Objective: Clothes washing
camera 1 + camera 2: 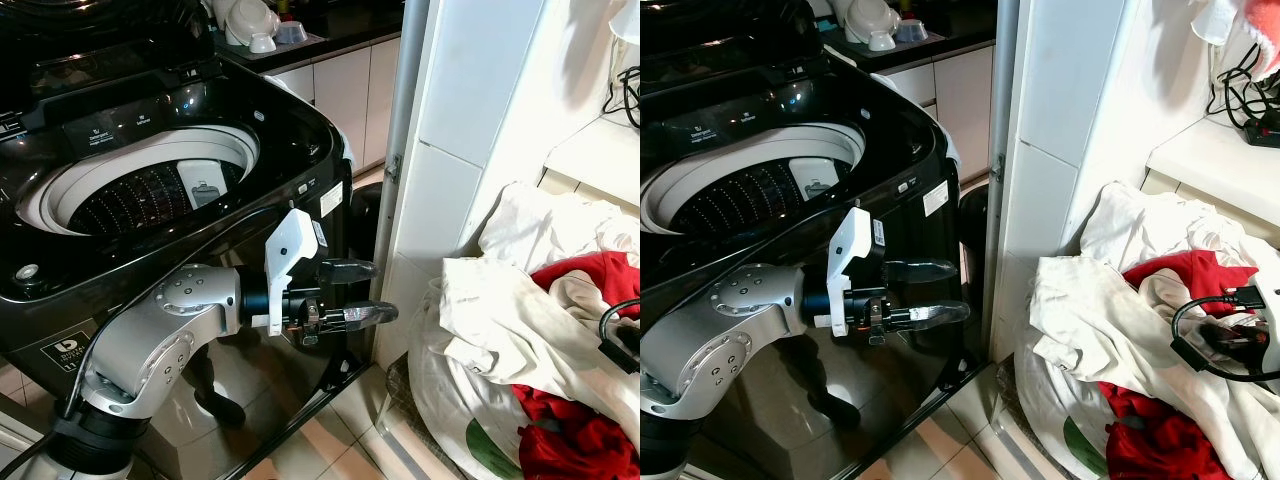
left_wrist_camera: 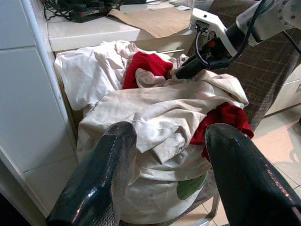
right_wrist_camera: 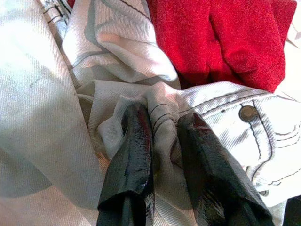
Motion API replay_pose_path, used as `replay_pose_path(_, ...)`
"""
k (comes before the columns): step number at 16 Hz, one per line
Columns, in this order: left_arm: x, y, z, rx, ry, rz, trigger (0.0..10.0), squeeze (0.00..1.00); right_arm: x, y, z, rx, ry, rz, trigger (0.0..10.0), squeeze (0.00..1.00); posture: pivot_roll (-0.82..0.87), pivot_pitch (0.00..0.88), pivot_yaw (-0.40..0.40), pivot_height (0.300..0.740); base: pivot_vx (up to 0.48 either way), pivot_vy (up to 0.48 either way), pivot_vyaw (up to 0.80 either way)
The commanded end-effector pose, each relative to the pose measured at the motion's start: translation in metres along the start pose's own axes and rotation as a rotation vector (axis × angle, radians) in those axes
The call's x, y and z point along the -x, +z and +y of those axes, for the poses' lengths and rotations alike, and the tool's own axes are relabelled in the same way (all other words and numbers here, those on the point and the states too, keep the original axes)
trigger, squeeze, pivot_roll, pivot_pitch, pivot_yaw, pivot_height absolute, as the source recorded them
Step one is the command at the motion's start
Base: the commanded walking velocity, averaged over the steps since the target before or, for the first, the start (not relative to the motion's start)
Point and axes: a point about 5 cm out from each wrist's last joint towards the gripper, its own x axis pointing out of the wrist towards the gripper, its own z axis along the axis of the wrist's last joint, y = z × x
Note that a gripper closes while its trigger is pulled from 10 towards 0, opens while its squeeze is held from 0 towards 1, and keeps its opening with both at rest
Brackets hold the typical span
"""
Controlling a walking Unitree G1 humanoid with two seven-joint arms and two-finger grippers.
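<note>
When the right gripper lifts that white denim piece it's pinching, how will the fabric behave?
Probably floppy: the white denim garment already folds and bunches between the right gripper fingers. It may drag the red garment lying against it in the laundry pile. The stitched seams and metal button suggest thick cloth, likely heavier than a shirt.

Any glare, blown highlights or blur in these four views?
Eye views: sharp; ceiling light glares on the glossy black washing machine top. Left wrist view: open left gripper fingers soft, the heap of white and red clothes sharp. Right wrist view: right gripper pinches white denim; fabric blown out at left.
</note>
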Motion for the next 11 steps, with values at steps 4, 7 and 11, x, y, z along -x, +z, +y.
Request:
replay_pose_path(4, 0.001, 0.0, 0.0, 0.0, 0.007, 0.015, 10.0, 0.0, 0.007, 0.008, -0.001, -0.036, 0.029, -0.057, 0.0, 0.0, -0.09, 0.0, 0.065, 0.74, 0.0, 0.0, 0.0)
replay_pose_path(7, 0.0, 0.001, 0.001, 0.004, 0.01, 0.005, 10.0, 0.0, 0.017, 0.03, 0.006, -0.109, 0.136, -0.202, 0.0, 0.0, -0.09, 0.0, 0.063, 0.74, 0.0, 0.0, 0.0)
replay_pose_path(11, -0.003, 0.018, 0.014, -0.02, 0.117, -0.106, 10.0, 0.0, 0.043, 0.087, 0.024, -0.21, 0.369, -0.537, 0.0, 0.0, -0.08, 0.0, 0.061, 0.74, 0.0, 0.0, 0.0)
